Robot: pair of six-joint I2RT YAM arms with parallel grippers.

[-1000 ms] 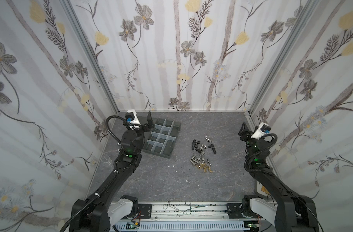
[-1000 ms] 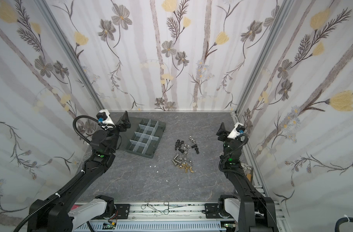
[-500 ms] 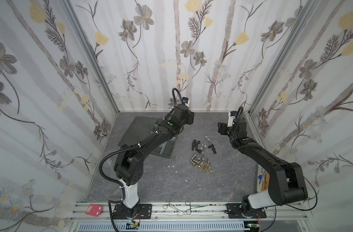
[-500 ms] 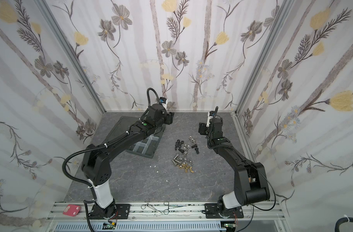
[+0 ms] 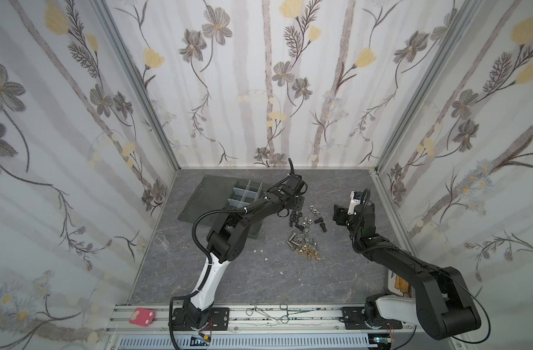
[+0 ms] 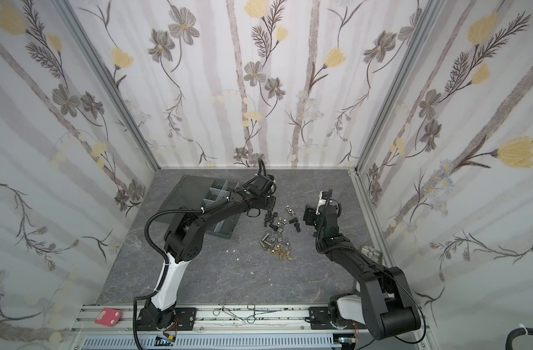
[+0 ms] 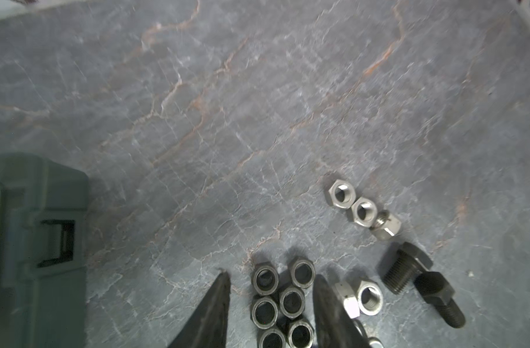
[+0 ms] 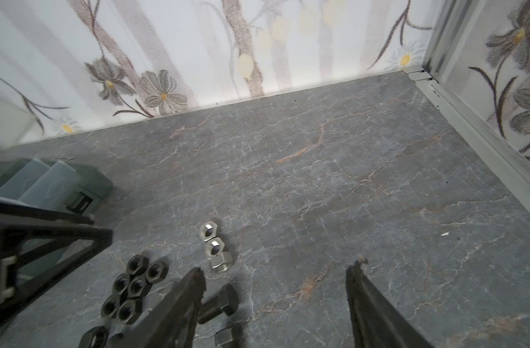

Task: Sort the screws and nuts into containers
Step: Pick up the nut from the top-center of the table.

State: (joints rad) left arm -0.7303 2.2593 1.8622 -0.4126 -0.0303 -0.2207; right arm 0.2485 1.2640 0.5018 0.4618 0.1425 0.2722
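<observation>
In the middle of the table [image 5: 259,278]: the screws and nuts [image 5: 303,230] lie in one loose pile. None that I can see is in the box yet, so the sorting looks barely begun.
Cells [image 5: 244,191]: they sit in the grey box [image 7: 47,180] near the back left corner of the table, just beside the pile. The ones that show look empty. The left arm hides the rest.
Lid [image 5: 203,200]: it lies flat open on the side toward the left edge, so the cells are free from above.
Left gripper [image 7: 271,277]: it is down low over the pile, partly open, with one finger on each side of the black nuts. It has hold of nothing yet. I think it stands this way to pinch a nut.
Black nuts [image 7: 283,301]: six or so, packed tight and touching. A squeeze could catch more than one, or push some away.
Right gripper [image 8: 275,268]: wide open and holding nothing. Only bare table lies between its fingers, and one finger is just beside a black bolt [image 8: 218,304]. It hangs at the pile's right side, maybe to keep clear of the left arm.
Silver nuts [image 7: 352,205]: three in a touching row, on the pile's side toward the back edge.
Brass pieces [image 5: 309,254]: at the end of the pile toward the front edge, well apart from both grippers.
</observation>
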